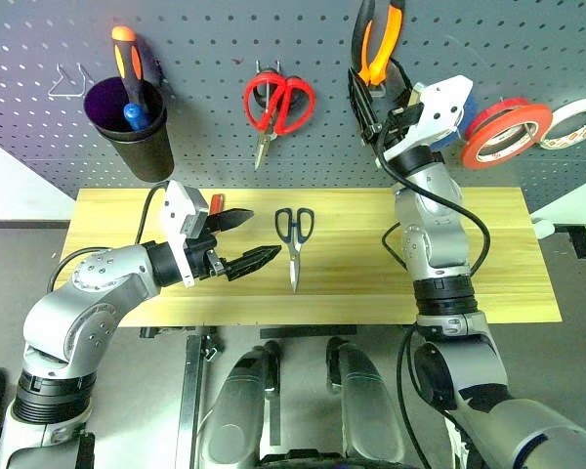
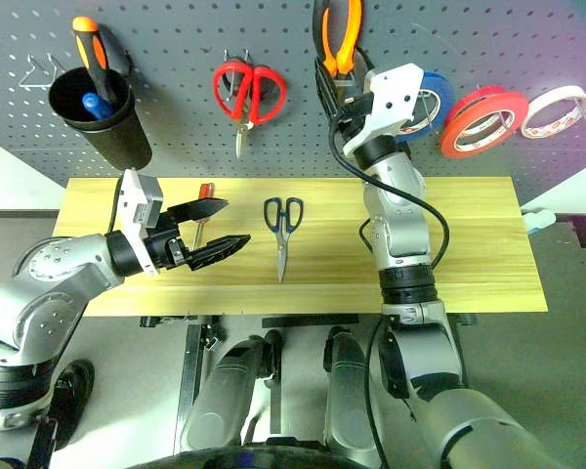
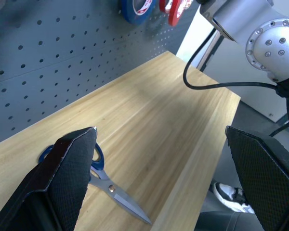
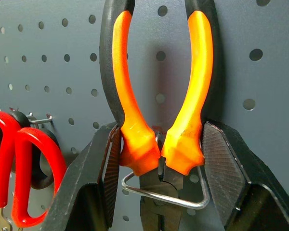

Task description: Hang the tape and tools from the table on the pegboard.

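At top centre of the left eye view, against the pegboard [image 1: 225, 59]: right gripper [image 1: 369, 106], raised, jaws clamped on the pliers [image 1: 376, 44] just below the orange handles. Handles up, nose down, passing through a wire hook [image 4: 164, 192] on the board; in the right wrist view both fingers [image 4: 103, 175] press the flared lower ends of the handles from either side. Whether the pliers' weight sits on the hook: cannot tell.

To the right of the pliers, on the board: blue roll [image 2: 432, 98] partly behind the wrist, then the tape [image 1: 503, 132], red-orange, hanging, then a whitish roll [image 1: 576, 122] at the frame's right edge.

Left of the pliers, on the board: red scissors [image 1: 276, 106] hanging blades down. Further left, a black cup [image 1: 132, 127] holding an orange-and-black screwdriver [image 1: 127, 59].

Lower, across the middle of the frame: the table [image 1: 488, 264]. At its centre, dark scissors [image 1: 294, 239] lying flat, handles toward the board, blades toward the near edge. Left of them, the left gripper [image 1: 249, 239], level above the table, jaws wide open, holding nothing, pointing toward the scissors but apart from them. Just behind its upper finger, a red-handled screwdriver [image 2: 202, 200] lying on the table, largely hidden.
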Robot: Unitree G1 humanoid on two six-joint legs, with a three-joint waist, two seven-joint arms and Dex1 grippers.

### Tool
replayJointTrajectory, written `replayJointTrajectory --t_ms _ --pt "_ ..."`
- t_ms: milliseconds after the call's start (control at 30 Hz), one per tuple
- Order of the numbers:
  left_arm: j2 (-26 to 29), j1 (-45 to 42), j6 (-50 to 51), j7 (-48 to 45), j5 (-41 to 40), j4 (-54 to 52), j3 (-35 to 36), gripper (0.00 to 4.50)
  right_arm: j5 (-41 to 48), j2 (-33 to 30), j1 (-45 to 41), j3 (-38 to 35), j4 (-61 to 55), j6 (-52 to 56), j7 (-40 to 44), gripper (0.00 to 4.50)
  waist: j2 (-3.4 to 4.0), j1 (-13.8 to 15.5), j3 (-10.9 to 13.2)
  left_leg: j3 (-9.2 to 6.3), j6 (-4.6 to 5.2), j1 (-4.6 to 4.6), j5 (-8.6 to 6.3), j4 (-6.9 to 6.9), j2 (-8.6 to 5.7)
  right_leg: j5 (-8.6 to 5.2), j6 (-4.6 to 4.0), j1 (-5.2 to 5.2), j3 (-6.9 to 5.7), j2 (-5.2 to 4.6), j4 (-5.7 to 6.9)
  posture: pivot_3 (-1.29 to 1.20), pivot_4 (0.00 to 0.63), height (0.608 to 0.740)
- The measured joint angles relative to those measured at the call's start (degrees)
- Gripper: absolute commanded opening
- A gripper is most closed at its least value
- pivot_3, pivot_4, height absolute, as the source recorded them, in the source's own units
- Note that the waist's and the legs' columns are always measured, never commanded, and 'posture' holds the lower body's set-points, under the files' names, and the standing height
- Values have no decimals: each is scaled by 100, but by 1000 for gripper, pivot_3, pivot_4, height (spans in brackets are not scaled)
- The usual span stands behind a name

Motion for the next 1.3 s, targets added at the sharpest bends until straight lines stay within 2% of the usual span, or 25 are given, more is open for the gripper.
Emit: replayJointTrajectory --t_ms 167,467,600,1300 --pt "-8 28 2 5 -7 -24 -9 4500 -103 46 109 24 32 -108 -178 2496 0 1 0 -2 -2 60 -3 -7 1 -2 -1 49 0 -2 -5 3 372 695" --pt "-7 32 74 16 -96 -48 -9 4500 -98 83 137 37 -18 -116 -219 2496 0 2 0 -4 -1 60 -3 -6 1 -2 -1 47 1 -3 -5 0 378 695" --pt "-7 34 86 32 -125 -48 -9 4500 195 119 248 -12 -181 -17 -28 2496 0 0 1 -4 5 58 -7 -9 1 -2 0 48 1 -3 -14 -1 379 695" --pt "-31 29 88 103 -135 -47 -47 4500 499 202 494 24 -743 320 185 2496 0 -32 1 -1 5 58 -7 -91 2 -2 0 42 -2 0 -90 -6 388 695"
